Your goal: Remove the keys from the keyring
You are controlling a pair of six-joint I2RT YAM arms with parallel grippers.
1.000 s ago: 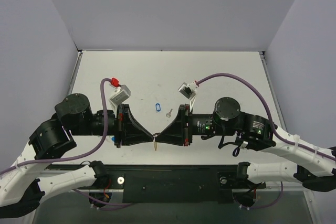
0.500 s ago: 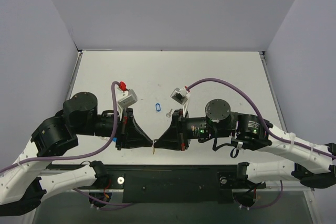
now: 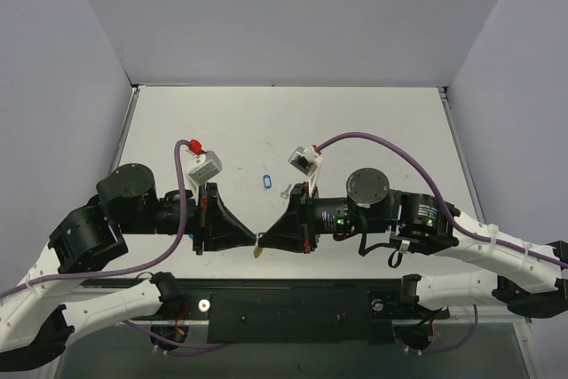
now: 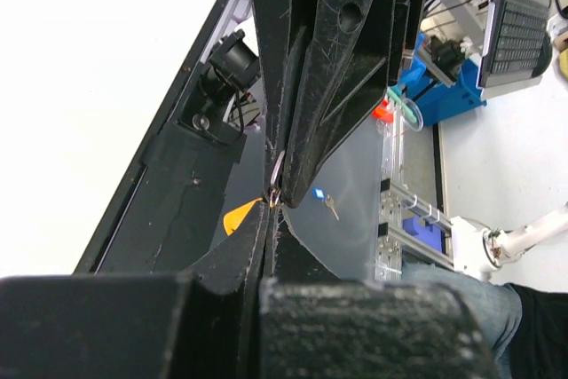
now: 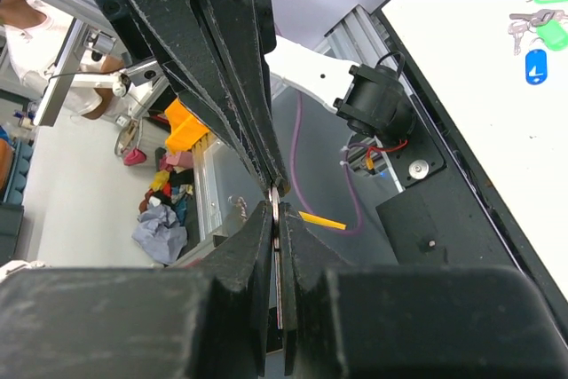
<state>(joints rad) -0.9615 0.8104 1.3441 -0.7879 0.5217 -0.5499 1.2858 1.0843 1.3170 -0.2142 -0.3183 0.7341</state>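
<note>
My two grippers meet tip to tip above the table's near edge. The left gripper [image 3: 255,239] [image 4: 273,201] is shut on the thin metal ring of the keyring [image 4: 276,185]. The keyring's yellow-orange tag [image 3: 257,253] [image 4: 240,216] [image 5: 321,219] hangs just below the tips. The right gripper [image 3: 264,239] [image 5: 276,200] is shut on a thin silver key [image 5: 276,224], seen edge-on between its jaws. A loose key [image 3: 286,191] [image 4: 331,209] lies on the table beside a blue tag [image 3: 265,181] [image 4: 317,193] [image 5: 535,66].
A green tag [image 5: 552,33] with more keys [image 5: 524,20] lies near the blue tag in the right wrist view. The black base plate [image 3: 293,303] runs below the grippers. Purple cables [image 3: 417,144] arc over the white table [image 3: 373,113]. Grey walls enclose the table.
Both grippers, still pinched together, have drifted slightly left and toward the near edge. Both wrists have hardly rolled. The yellow tag moved with them.
</note>
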